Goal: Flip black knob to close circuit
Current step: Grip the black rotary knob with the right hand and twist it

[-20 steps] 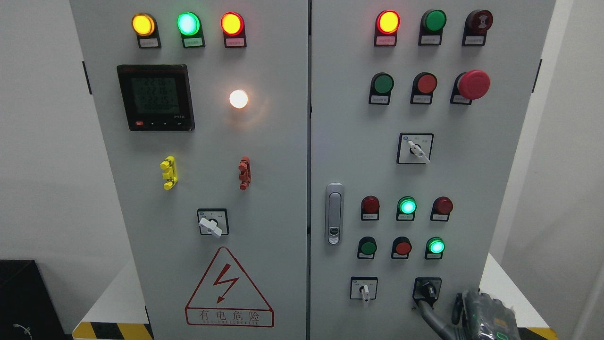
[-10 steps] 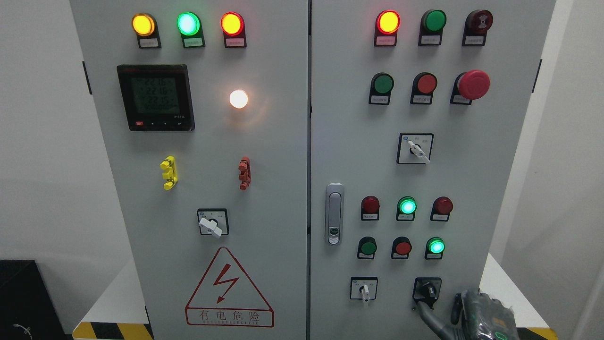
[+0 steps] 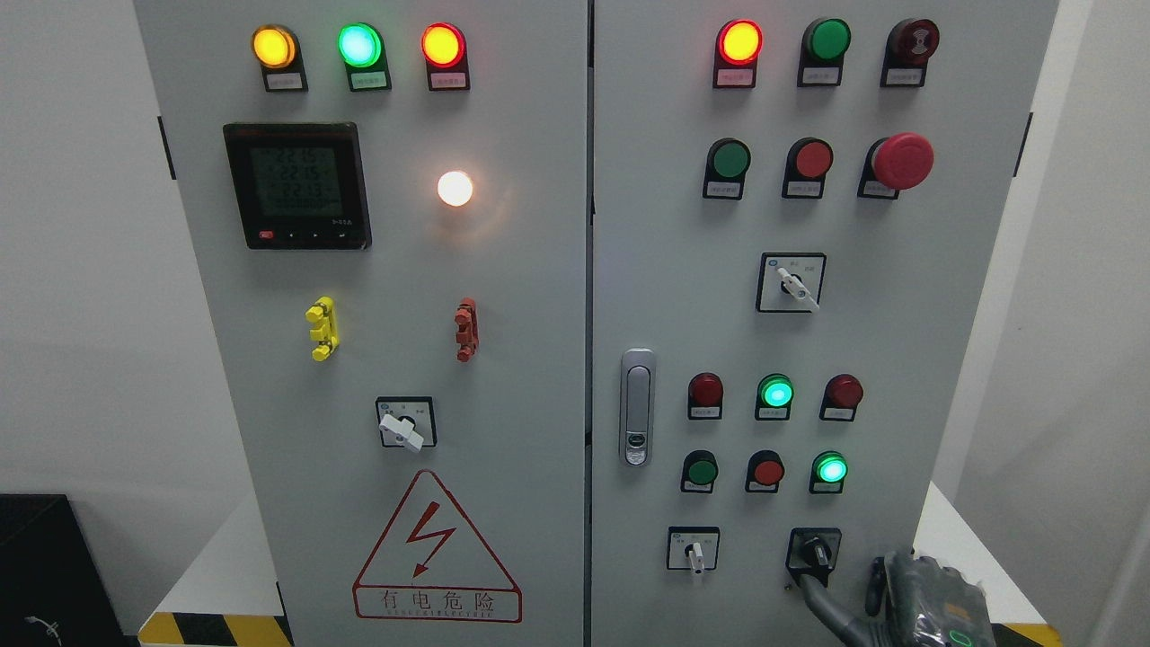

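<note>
Your target, the black knob [image 3: 816, 550], sits low in the lower right of the frame, on the right-hand door of the grey cabinet [image 3: 665, 270], in a black square bezel. Its handle points down and slightly to the right. Your right hand [image 3: 885, 602] comes up from the bottom right corner, and one long grey finger [image 3: 822, 600] reaches up to just below the knob's handle, touching or very nearly so; you cannot tell which from here. The other fingers are curled in and hold nothing, so nothing is gripped, and the turn appears not yet made. The left hand is out of view.

Just left of the knob is a white selector switch [image 3: 694, 552] in a similar bezel, and above it a row of three round controls: a green one [image 3: 699, 470], a red one [image 3: 767, 471], and a lit green lamp [image 3: 831, 469].

What could go wrong from here is mostly slip. With only a fingertip under the handle, a push at a poor angle could slide off the knob and leave it unturned, or turn it only partway. If the finger skids upward it could strike the lit green lamp or the red button above. Drifting left risks nudging the white selector instead. The palm is partly cut off at the frame's edge, so you cannot judge its clearance from the cabinet.
</note>
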Action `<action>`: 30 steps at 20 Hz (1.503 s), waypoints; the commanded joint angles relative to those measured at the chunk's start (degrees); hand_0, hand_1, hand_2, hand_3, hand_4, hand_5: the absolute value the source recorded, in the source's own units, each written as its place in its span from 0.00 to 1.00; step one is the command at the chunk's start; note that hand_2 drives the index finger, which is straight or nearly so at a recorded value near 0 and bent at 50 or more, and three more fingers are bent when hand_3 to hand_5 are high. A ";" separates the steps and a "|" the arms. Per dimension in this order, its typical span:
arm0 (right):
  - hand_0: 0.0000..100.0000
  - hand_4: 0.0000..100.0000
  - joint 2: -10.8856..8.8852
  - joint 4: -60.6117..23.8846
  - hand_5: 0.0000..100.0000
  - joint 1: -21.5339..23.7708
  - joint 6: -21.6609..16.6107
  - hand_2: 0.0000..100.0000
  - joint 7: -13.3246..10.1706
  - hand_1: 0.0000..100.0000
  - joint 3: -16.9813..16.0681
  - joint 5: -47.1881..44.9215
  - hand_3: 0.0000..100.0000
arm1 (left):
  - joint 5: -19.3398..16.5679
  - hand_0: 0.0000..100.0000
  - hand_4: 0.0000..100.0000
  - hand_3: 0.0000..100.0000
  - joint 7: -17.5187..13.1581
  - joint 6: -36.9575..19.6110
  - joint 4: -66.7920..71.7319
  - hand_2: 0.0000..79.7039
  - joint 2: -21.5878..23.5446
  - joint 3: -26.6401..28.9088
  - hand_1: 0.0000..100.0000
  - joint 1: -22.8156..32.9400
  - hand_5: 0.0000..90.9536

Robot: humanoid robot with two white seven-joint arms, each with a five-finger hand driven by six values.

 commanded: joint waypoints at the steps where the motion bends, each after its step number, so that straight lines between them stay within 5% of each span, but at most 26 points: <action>1: 0.00 0.78 1.18 0.74 0.81 -0.46 0.44 0.78 -0.05 0.12 -0.25 -0.09 0.96 | -1.14 0.00 0.00 0.00 0.05 -0.04 1.23 0.00 0.00 -1.23 0.00 0.00 0.00; 30: 0.00 0.78 -0.75 0.21 0.81 -0.90 0.53 0.77 -0.06 0.13 -0.60 -0.88 0.96 | -1.14 0.00 0.00 0.00 0.05 -0.04 1.23 0.00 0.00 -1.14 0.00 0.00 0.00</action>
